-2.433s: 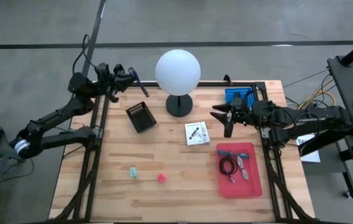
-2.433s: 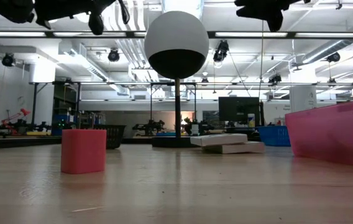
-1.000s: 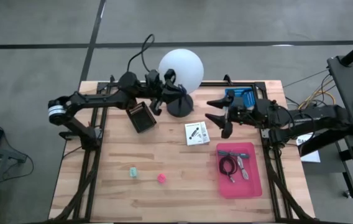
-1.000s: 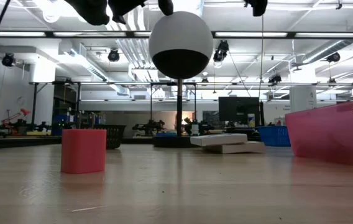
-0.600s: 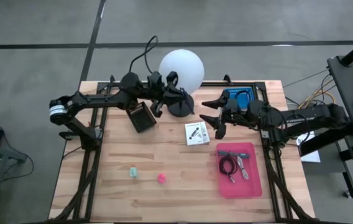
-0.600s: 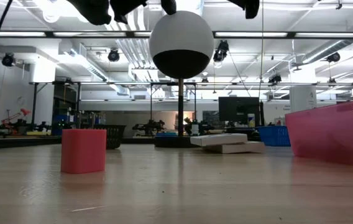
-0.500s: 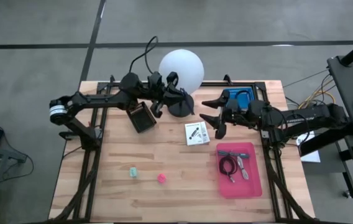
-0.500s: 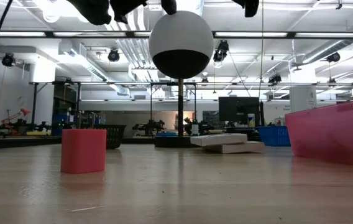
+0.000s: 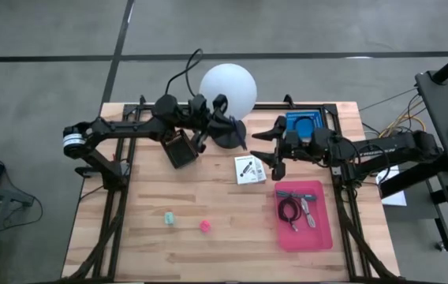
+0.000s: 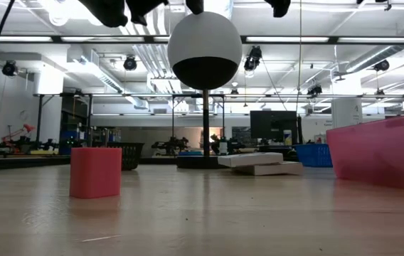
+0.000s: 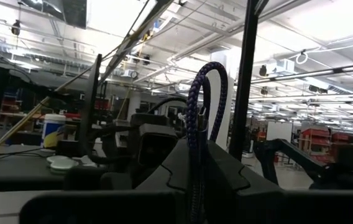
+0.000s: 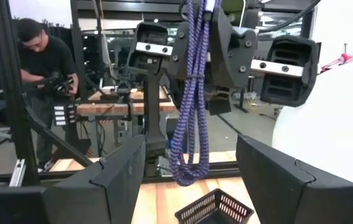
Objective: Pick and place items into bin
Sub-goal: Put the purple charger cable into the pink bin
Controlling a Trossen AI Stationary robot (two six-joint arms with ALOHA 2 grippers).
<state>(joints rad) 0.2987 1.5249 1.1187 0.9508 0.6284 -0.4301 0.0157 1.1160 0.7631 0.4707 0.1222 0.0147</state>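
Observation:
My left gripper (image 9: 232, 132) hangs beside the white globe lamp (image 9: 228, 88), shut on a purple cord (image 12: 190, 106). My right gripper (image 9: 268, 152) faces it from the table's right, open, with its fingers (image 12: 117, 180) standing either side of the hanging cord and short of it. A red bin (image 9: 322, 229) at the near right holds a dark coiled cable (image 9: 289, 211) and a silvery piece (image 9: 308, 213). A white card (image 9: 249, 168), a green block (image 9: 169, 217) and a pink block (image 9: 205, 226) lie flat on the table. My left gripper pinches the bundled purple cord between its two fingers (image 12: 223, 53), part-way along the bundle (image 12: 195, 73). The fingers come about level from the table's left. One loop (image 11: 205, 84) stands above them. The rest hangs slack, its lower end (image 12: 186, 175) clear of the table.
A black mesh basket (image 9: 178, 147) sits under the left arm. A blue bin (image 9: 303, 124) stands at the far right. The lamp's black base (image 9: 225, 138) is close to both grippers. A person (image 12: 43, 74) works at a bench beyond the table.
My right gripper has moved toward the table's left, closer to the hanging cord, and has rolled a little. It stays open. My left gripper keeps its hold beside the lamp.

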